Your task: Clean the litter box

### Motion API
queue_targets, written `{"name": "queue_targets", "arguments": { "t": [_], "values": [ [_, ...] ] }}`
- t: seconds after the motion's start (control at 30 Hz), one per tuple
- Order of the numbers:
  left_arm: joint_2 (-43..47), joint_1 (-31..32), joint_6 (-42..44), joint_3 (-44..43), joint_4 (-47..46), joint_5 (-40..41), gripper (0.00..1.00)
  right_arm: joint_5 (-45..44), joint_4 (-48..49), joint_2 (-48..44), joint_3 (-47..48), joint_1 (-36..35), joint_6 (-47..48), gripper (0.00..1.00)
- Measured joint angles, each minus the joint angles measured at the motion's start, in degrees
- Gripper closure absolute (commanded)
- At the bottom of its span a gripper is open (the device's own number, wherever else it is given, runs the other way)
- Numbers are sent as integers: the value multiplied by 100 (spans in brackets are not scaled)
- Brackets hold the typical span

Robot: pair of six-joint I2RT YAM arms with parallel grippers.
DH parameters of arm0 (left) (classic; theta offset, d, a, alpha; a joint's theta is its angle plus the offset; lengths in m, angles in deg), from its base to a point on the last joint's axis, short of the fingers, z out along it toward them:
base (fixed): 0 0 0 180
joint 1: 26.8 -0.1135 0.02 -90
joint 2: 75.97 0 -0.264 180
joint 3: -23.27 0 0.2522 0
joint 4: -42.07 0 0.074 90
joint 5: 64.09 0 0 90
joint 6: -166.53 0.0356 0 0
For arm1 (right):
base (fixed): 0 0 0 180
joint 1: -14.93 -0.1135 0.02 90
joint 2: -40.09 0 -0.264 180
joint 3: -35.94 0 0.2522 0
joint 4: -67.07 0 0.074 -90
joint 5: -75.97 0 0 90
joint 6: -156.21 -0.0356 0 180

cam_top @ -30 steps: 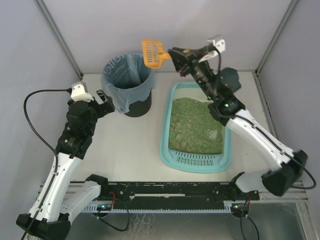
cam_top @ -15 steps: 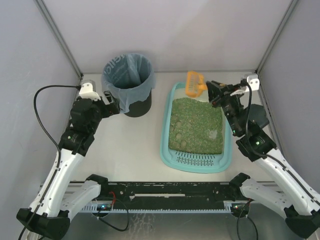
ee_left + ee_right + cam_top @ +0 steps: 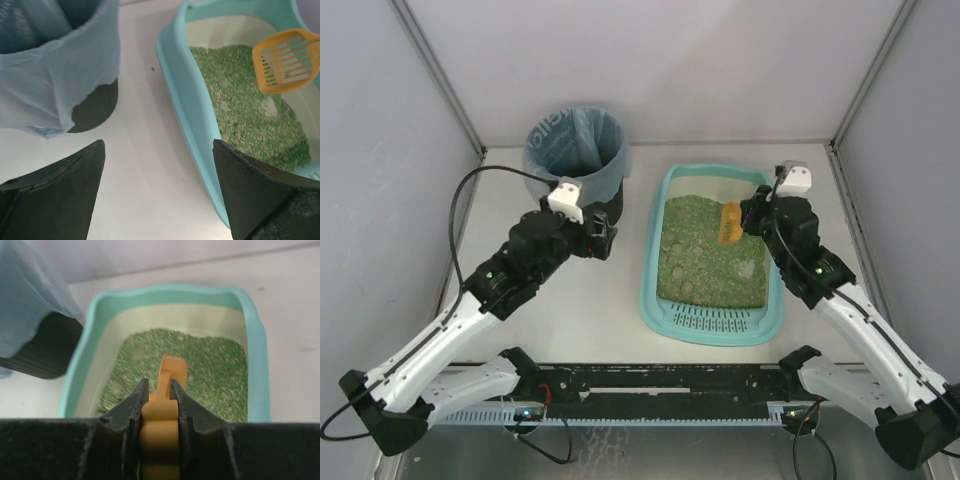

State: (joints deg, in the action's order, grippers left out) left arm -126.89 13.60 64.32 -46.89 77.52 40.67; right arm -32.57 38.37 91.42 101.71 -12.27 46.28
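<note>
The left gripper [image 3: 159,195] is wide open, holding nothing, over the bare table [image 3: 590,300]. At 3 o'clock lies the litter box [image 3: 648,272]. The right gripper [image 3: 159,390] pinches the orange scoop [image 3: 729,223] inside the box's rim. The black bin [image 3: 545,160] stands at 11 o'clock.

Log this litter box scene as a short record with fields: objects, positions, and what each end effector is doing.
litter box: light-teal tray, right of centre, slotted grille at its near end
litter: green granules in the tray
bin: round, black, blue bag liner, left of the tray, farther back
scoop: orange, slotted, over the litter's far right part; contact unclear
right end effector: shut on the scoop handle
left end effector: open, empty, between bin and tray
</note>
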Motion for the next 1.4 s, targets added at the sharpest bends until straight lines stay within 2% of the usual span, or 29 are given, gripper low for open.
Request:
{"name": "queue_targets", "arguments": {
  "t": [0.2, 0.43, 0.67, 1.0, 1.27, 1.4],
  "values": [
    [-476, 234, -24, -260, 72, -149, 9, -251, -634, 780, 136, 57, 7, 100],
    [-1054, 234, 2, -1019, -20, -450, 9, -223, -695, 1432, 245, 444, 46, 100],
    [-1495, 234, 151, -1276, -127, -511, 10, 525, -337, 1921, 289, 1180, -107, 100],
    [-1491, 234, 240, -1095, -223, -507, 9, 1832, 221, 2636, 433, 1991, -789, 100],
    [-1384, 234, 284, -1084, -219, -487, 9, 2771, 1106, 3171, 365, 1961, -1327, 100],
    [-1322, 234, 291, -1084, -227, -470, 9, 2935, 1443, 3353, 348, 1827, -1434, 100]
  ]
}}
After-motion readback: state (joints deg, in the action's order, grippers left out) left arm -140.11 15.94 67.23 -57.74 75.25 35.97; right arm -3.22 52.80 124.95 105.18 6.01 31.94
